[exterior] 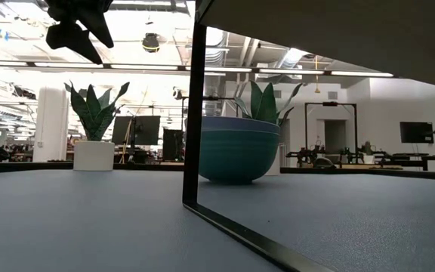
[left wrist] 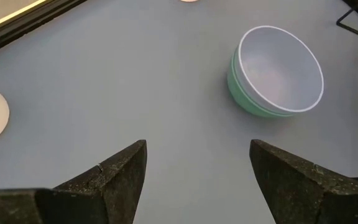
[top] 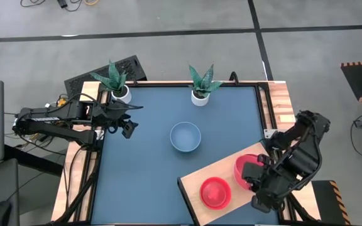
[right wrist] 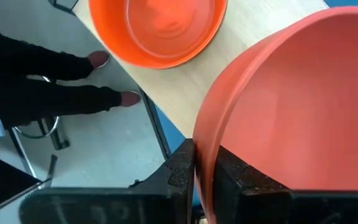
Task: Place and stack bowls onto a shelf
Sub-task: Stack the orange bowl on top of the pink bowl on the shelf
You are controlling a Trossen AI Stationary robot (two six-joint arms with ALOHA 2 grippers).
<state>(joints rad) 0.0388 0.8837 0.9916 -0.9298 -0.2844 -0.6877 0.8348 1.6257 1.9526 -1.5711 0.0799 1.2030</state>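
The right gripper (right wrist: 194, 177) pinches the red bowl's (right wrist: 303, 106) rim; lower it flat onto the shelf (top: 197, 179), probably beside the other bowl (top: 215, 192)

1. Two potted plants in white pots stand along the far edge of the blue tabletop (top: 143, 163): one (top: 115, 81) at the left corner, the other (top: 201, 85) near the middle.
2. A person's dark-trousered legs (right wrist: 36, 81) stand on the floor beside the tabletop.

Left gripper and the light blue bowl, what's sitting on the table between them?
Nothing. In the left wrist view only bare blue table top runs from the open left gripper to the light blue bowl; the high view agrees.
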